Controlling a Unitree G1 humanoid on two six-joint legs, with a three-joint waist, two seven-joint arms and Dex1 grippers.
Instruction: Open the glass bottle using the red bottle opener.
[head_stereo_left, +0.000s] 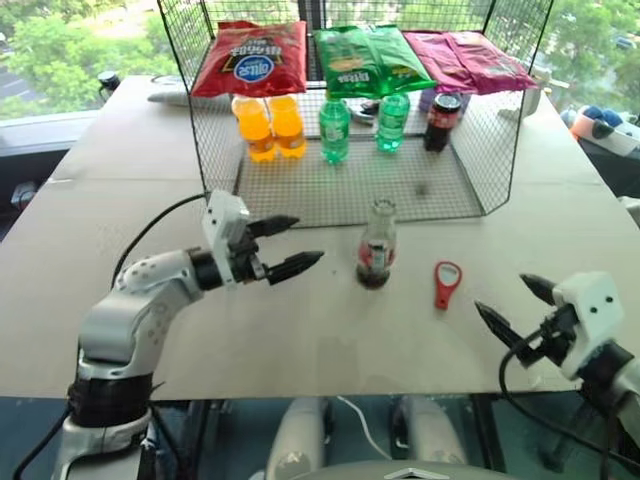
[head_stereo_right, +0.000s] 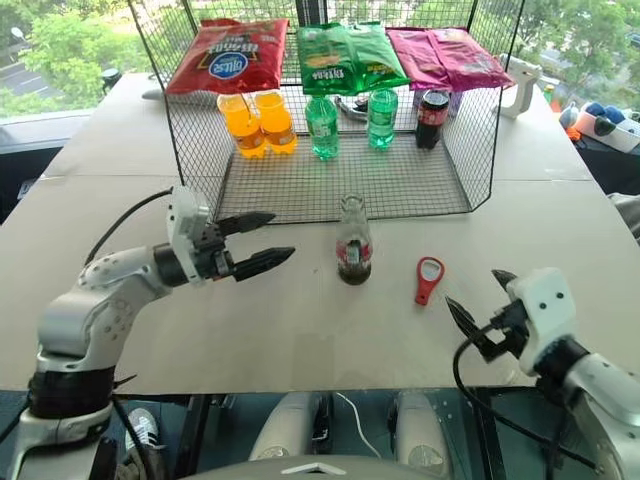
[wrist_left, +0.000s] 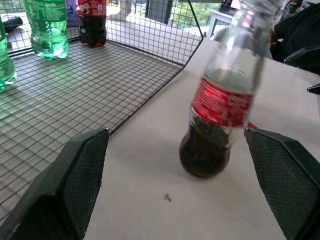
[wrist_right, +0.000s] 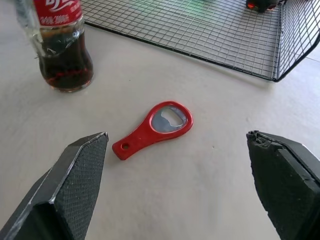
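From the head views we list: one small clear greenish glass bottle (head_stereo_left: 376, 250) with dark cola and a red label band, upright on the pale table (head_stereo_left: 300, 330), just in front of the black wire-mesh rack (head_stereo_left: 360, 185); its top looks uncapped, though we cannot be sure. One small flat red bottle opener (head_stereo_left: 446, 283) with a ring head lies flat on the table, near the bottle on its right side and apart from it. The left gripper (head_stereo_left: 290, 247) hangs left of the bottle, fingers spread, holding nothing; the right gripper (head_stereo_left: 520, 308) hangs right of the opener, likewise spread and empty. Left wrist view: bottle standing between wide-parted fingers (wrist_left: 82, 175), untouched. Right wrist view: opener lying between wide-parted fingers (wrist_right: 77, 175), untouched.
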